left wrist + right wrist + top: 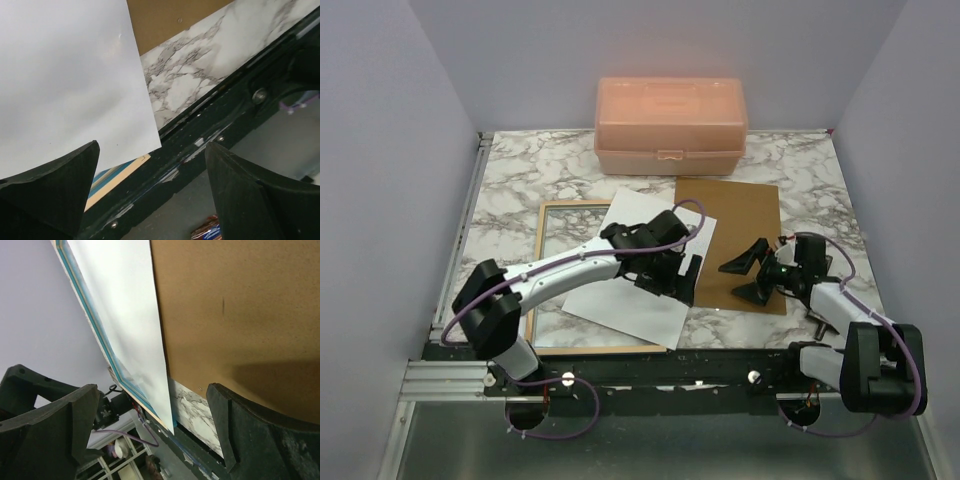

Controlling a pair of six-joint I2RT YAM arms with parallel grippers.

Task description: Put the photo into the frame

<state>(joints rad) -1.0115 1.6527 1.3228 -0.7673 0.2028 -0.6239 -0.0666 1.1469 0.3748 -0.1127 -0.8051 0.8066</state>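
The photo (625, 300) lies white back up and askew across the right part of the frame (542, 270), whose light wood rim rests on the marble table. My left gripper (672, 282) is open and empty over the photo's right edge. In the left wrist view (152, 150) the white sheet (65, 75) fills the upper left, with the frame's wood and blue rim (117, 172) below its corner. My right gripper (745, 275) is open and empty over the brown board's near left part. The right wrist view (152, 390) shows the photo (125, 305) and the frame's blue rim (95, 325).
A stiff brown backing board (730, 240) lies flat to the right of the photo, which overlaps its left edge; it also shows in the wrist views (165, 20) (240, 305). A pink plastic box (670, 125) stands at the back. The black rail (650, 360) runs along the near edge.
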